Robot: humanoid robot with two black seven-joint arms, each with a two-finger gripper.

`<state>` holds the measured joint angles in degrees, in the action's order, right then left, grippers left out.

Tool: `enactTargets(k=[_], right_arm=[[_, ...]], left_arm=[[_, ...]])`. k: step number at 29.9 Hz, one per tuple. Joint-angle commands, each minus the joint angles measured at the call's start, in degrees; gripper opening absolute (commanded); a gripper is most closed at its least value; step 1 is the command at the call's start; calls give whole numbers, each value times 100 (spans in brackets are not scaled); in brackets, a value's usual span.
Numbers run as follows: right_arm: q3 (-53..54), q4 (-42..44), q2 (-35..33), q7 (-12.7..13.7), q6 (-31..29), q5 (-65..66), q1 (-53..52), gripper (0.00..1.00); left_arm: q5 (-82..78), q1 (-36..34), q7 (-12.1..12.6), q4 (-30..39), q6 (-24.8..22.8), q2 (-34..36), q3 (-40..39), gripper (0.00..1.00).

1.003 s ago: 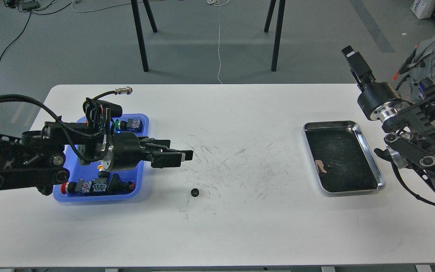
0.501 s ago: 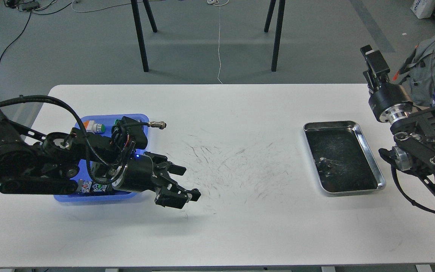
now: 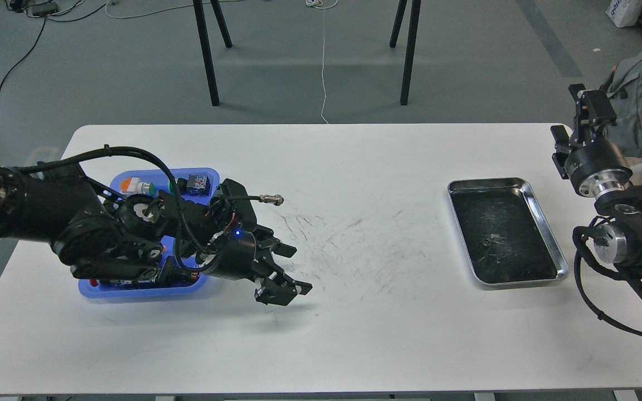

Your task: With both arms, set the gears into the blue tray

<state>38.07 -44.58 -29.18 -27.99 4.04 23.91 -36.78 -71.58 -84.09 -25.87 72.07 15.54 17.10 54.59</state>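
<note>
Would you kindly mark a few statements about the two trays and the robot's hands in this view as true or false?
1. The blue tray sits on the table's left side. True.
2. The silver tray is stacked inside the blue tray. False: it lies apart, on the right.
3. The left hand is low over the table, right of the blue tray. True.
4. The right hand is reaching into the silver tray. False: it is raised beyond the table's right edge.
5. Push-button switches lie in the blue tray. True.
</note>
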Motion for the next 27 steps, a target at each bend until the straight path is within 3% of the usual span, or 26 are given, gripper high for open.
enactTargets(k=[1, 6, 21, 27], right_arm=[[157, -7, 8, -1, -88, 0, 31, 96], [148, 2, 70, -1, -79, 8, 31, 96], [157, 2, 70, -1, -88, 8, 31, 96], [157, -7, 70, -1, -88, 8, 22, 96]], left_arm=[[-119, 103, 3, -43, 72, -31, 8, 82], [-154, 182, -5, -114, 81, -31, 8, 77], [-602, 464, -14, -562, 362, -171, 140, 75], [-611, 578, -208, -632, 380, -250, 131, 68]])
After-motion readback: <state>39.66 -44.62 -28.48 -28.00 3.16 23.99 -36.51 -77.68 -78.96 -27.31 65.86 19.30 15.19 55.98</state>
